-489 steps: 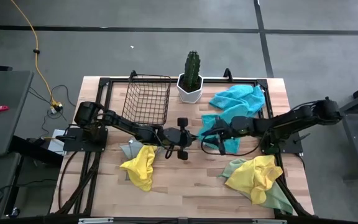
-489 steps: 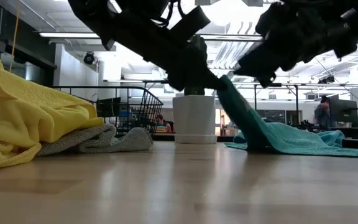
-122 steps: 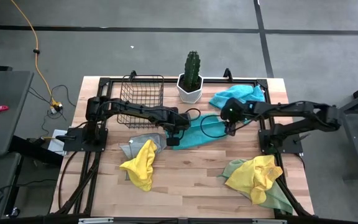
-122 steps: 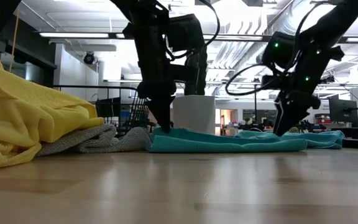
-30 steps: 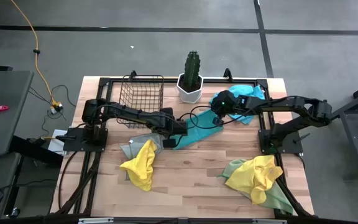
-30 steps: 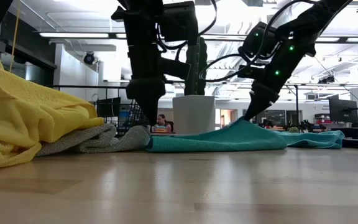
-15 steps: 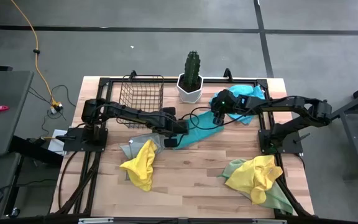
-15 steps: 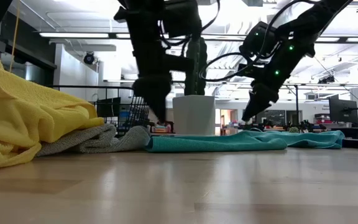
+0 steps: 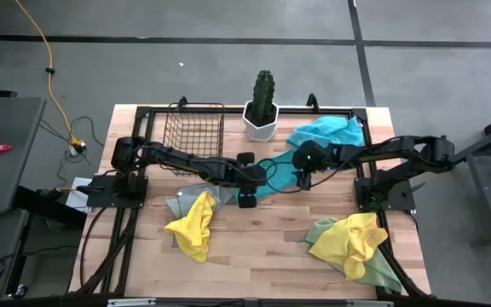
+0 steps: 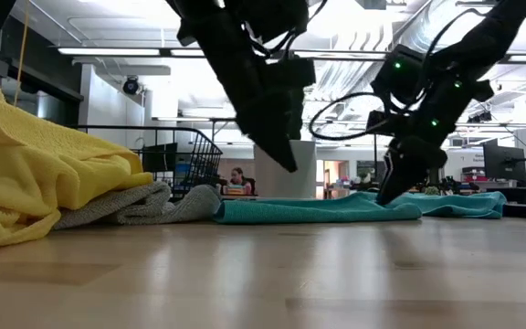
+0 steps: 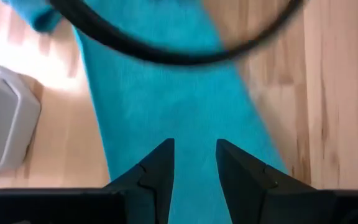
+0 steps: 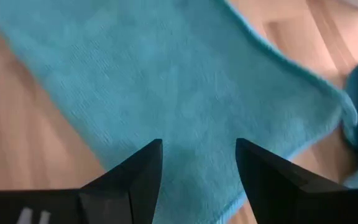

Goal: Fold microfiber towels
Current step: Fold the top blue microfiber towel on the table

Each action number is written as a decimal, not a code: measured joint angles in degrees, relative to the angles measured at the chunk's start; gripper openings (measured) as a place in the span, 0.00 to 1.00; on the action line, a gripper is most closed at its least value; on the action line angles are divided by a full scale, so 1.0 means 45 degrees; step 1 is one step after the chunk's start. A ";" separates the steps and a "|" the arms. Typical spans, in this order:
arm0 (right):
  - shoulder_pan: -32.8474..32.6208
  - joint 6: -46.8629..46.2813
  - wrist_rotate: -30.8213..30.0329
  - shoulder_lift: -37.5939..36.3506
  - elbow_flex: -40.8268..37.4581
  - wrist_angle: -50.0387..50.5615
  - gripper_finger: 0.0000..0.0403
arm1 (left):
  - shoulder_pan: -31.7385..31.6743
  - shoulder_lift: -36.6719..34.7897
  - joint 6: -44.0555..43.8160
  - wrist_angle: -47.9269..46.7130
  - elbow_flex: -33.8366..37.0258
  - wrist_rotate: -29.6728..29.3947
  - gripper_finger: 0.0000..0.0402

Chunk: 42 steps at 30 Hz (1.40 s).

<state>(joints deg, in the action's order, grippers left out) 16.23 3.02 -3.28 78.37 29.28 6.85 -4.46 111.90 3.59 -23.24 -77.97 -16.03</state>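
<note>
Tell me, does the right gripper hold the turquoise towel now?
No, the right gripper has open, empty fingers and hangs above the turquoise towel, which lies flat on the table.

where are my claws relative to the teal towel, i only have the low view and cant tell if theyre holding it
Observer: Neither holds it. The left claw hangs open above the turquoise towel.
Operator: and the right one
Observer: The right claw is open too, nothing between its fingers.
Operator: is the towel flat
Observer: It lies as a narrow strip between the arms. A second turquoise towel sits bunched beside the cactus pot.
</note>
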 joint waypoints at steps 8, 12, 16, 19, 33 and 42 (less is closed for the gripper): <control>-0.1312 -0.2352 -0.1983 -0.0005 -0.0375 0.1200 0.45 | -0.0087 -0.0093 0.0269 0.1836 0.0009 0.0438 0.28; -0.1953 -0.4070 -0.2606 -0.0061 -0.0741 0.1722 0.32 | -0.0325 -0.0880 0.0583 0.2158 0.0024 0.0433 0.28; -0.2644 -0.5918 -0.2806 -0.0081 -0.0970 0.2242 0.12 | -0.0578 -0.2106 0.0905 0.2204 0.0010 0.0395 0.28; -0.3338 -0.7232 -0.3143 -0.0083 -0.0971 0.2624 0.02 | -0.0691 -0.2942 0.1047 0.2167 0.0010 0.0333 0.28; -0.6620 -1.1823 -0.1681 -0.1117 -0.0849 0.3743 0.02 | -0.0739 -0.3238 0.0924 0.1019 0.0244 0.0151 0.28; -0.7293 -1.1710 -0.2276 -0.2066 -0.0461 0.4693 0.03 | -0.0783 -0.3220 0.0584 0.1871 0.1566 0.0091 0.28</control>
<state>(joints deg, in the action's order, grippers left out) -16.59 -49.67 -13.52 69.07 27.20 27.97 -7.99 97.41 6.22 -14.82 -70.93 -15.62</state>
